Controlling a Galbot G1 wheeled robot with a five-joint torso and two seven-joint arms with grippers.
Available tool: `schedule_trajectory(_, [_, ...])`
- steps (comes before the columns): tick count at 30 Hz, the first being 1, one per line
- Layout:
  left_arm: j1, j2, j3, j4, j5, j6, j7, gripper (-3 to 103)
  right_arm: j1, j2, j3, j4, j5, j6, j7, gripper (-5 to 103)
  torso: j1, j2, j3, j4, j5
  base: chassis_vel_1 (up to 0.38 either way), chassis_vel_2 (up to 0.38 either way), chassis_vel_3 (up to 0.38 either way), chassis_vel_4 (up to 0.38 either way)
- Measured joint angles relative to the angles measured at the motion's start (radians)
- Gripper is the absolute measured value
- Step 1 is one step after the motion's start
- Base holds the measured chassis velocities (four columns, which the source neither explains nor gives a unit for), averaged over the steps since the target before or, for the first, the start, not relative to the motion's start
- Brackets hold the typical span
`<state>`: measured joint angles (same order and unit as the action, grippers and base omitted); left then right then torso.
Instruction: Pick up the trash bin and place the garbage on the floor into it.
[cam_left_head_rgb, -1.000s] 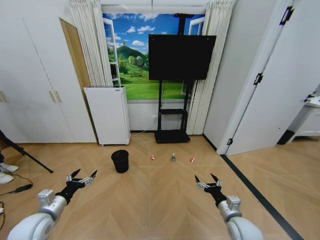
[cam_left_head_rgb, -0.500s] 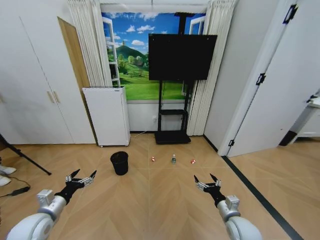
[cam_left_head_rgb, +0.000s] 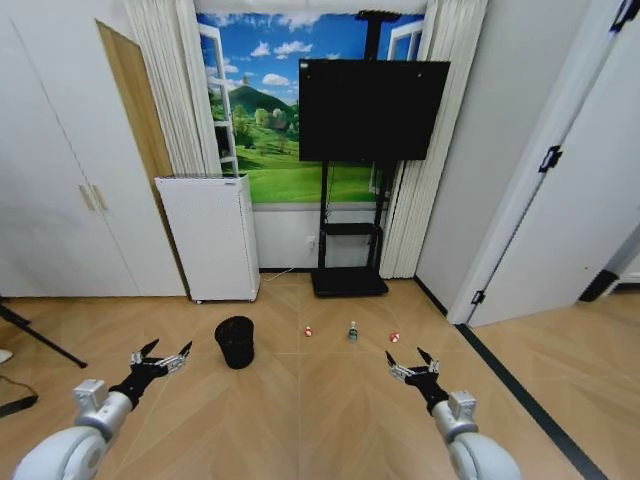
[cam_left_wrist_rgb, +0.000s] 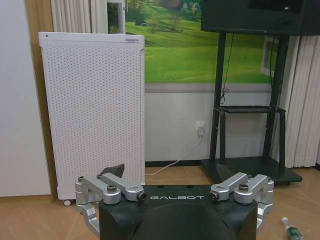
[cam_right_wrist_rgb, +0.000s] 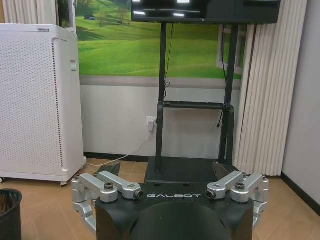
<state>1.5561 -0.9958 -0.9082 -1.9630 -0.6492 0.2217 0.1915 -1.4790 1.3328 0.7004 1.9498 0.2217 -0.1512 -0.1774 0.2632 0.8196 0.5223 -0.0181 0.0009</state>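
trash bin (cam_left_head_rgb: 235, 341) left | garbage (cam_left_head_rgb: 352, 331) right | appliance (cam_left_head_rgb: 207, 236) behind bin

The room is bright all over, with soft, even light. The wood floor (cam_left_head_rgb: 300, 410) has a pale shine and hardly any shadows. In the head view the doors and walls at the sides bend and lean, like in a fish-eye picture. The black TV (cam_right_wrist_rgb: 205, 11) shows small white glare spots along its top. Both wrist views look sharp.
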Motion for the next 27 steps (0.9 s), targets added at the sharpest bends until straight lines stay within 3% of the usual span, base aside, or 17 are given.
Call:
schedule_trajectory(3, [-0.001, 0.0, 0.0, 0.003, 0.0, 0.0, 0.001, 100, 0.0, 0.0, -0.007, -0.001, -0.004, 0.0, 0.0, 100, 0.0, 0.0, 0.0, 0.0, -0.0019, -0.384, 0.365, 0.366, -0.351])
schedule_trajectory(6, [-0.002, 0.0, 0.0, 0.005, 0.0, -0.001, 0.001, 100, 0.002, 0.0, -0.014, -0.004, -0.008, -0.001, 0.001, 100, 0.0, 0.0, 0.0, 0.0001, 0.0006, -0.333, 0.365, 0.343, -0.376])
schedule_trajectory(9, [0.0, -0.002, 0.0, 0.008, 0.0, -0.002, 0.001, 100, 0.003, 0.001, -0.023, -0.005, -0.013, -0.002, 0.002, 100, 0.0, 0.0, 0.0, -0.0002, -0.0027, -0.381, 0.356, 0.363, -0.371])
schedule_trajectory(10, [0.001, -0.002, -0.001, 0.009, 0.0, -0.003, 0.002, 100, 0.005, 0.002, -0.028, -0.006, -0.014, -0.004, 0.004, 100, 0.0, 0.0, 0.0, 0.0, 0.0001, -0.351, 0.354, 0.348, -0.372])
schedule_trajectory(12, [0.001, -0.001, -0.002, 0.009, -0.001, -0.004, 0.002, 100, 0.005, 0.002, -0.031, -0.006, -0.014, -0.004, 0.004, 100, 0.0, 0.0, 0.0, 0.0, 0.0012, -0.351, 0.354, 0.371, -0.372])
schedule_trajectory(14, [0.0, -0.001, -0.002, 0.014, -0.001, -0.004, 0.003, 100, 0.006, 0.003, -0.035, -0.006, -0.017, -0.005, 0.005, 100, 0.0, 0.0, 0.0, -0.0001, -0.003, -0.343, 0.357, 0.365, -0.356])
schedule_trajectory(15, [0.0, -0.001, -0.002, 0.014, -0.001, -0.004, 0.003, 100, 0.006, 0.003, -0.035, -0.006, -0.017, -0.005, 0.005, 100, 0.0, 0.0, 0.0, -0.0001, -0.003, -0.331, 0.333, 0.365, -0.356])
schedule_trajectory(16, [-0.002, -0.001, -0.002, 0.015, -0.001, -0.004, 0.003, 100, 0.006, 0.003, -0.037, -0.007, -0.018, -0.005, 0.006, 100, 0.0, 0.0, 0.0, 0.0001, 0.0009, -0.352, 0.362, 0.338, -0.367])
schedule_trajectory(17, [-0.004, -0.002, -0.002, 0.015, -0.001, -0.005, 0.003, 100, 0.006, 0.004, -0.038, -0.007, -0.018, -0.006, 0.006, 100, 0.0, 0.0, 0.0, -0.0001, 0.0013, -0.352, 0.362, 0.352, -0.367])
schedule_trajectory(18, [-0.004, -0.003, -0.001, 0.016, -0.001, -0.005, 0.003, 100, 0.006, 0.004, -0.038, -0.007, -0.019, -0.005, 0.006, 100, 0.0, 0.0, 0.0, 0.0, -0.0018, -0.361, 0.364, 0.352, -0.328])
schedule_trajectory(20, [-0.004, -0.004, 0.001, 0.016, -0.001, -0.005, 0.003, 100, 0.005, 0.004, -0.038, -0.008, -0.019, -0.005, 0.006, 100, 0.0, 0.0, 0.0, -0.0004, -0.003, -0.341, 0.34, 0.349, -0.328])
schedule_trajectory(23, [-0.004, -0.006, 0.001, 0.017, -0.001, -0.005, 0.003, 100, 0.003, 0.005, -0.04, -0.008, -0.019, -0.006, 0.009, 100, 0.0, 0.0, 0.0, -0.0003, 0.0012, -0.329, 0.338, 0.324, -0.362])
schedule_trajectory(24, [-0.004, -0.008, 0.002, 0.02, 0.0, -0.006, 0.003, 100, 0.002, 0.006, -0.04, -0.008, -0.019, -0.006, 0.01, 100, 0.0, 0.0, 0.0, 0.0001, -0.0029, -0.361, 0.336, 0.368, -0.362])
schedule_trajectory(26, [-0.004, -0.008, 0.002, 0.022, 0.0, -0.006, 0.003, 100, 0.001, 0.007, -0.041, -0.007, -0.018, -0.006, 0.01, 100, 0.0, 0.0, 0.0, -0.0003, -0.0021, -0.375, 0.35, 0.352, -0.362])
schedule_trajectory(27, [-0.004, -0.008, 0.002, 0.023, 0.0, -0.007, 0.003, 100, 0.001, 0.009, -0.043, -0.007, -0.016, -0.005, 0.011, 100, 0.0, 0.0, 0.0, 0.0, 0.0009, -0.375, 0.35, 0.328, -0.356])
